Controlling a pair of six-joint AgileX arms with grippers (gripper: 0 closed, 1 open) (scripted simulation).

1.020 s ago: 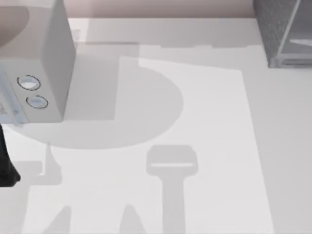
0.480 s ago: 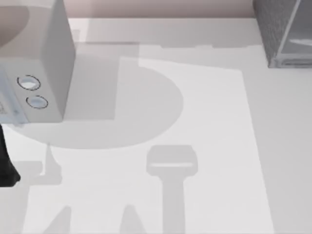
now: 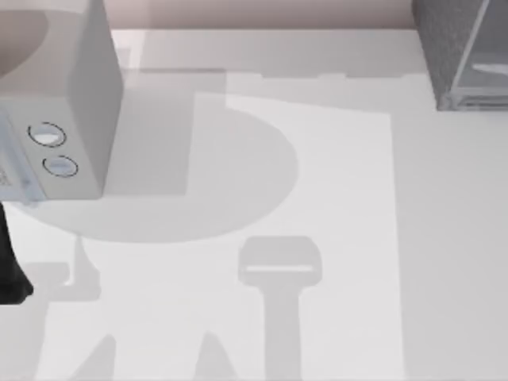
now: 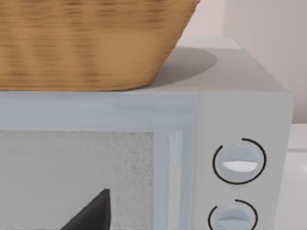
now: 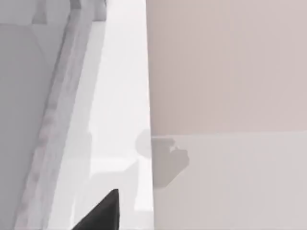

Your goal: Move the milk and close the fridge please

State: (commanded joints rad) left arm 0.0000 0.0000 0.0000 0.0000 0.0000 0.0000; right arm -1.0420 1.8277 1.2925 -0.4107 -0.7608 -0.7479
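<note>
Left gripper (image 4: 91,213) faces the dial box (image 3: 71,119), far left; fridge (image 3: 460,55) far right. Finger spread: cannot tell.

The fridge (image 3: 460,51) sat at the far right corner of the worktop (image 3: 333,198), a dark grey speckled box with a smooth, lighter grey door panel, mostly cut off by the frame edge.

Light grey microwave (image 3: 55,103) at table's (image 3: 333,238) 10 o'clock, two round dials (image 3: 54,151) on front panel, one above other. Woven wicker basket (image 4: 91,43) sits on microwave top. Pale pink wall (image 3: 262,12) along table's 12 o'clock edge.
</note>
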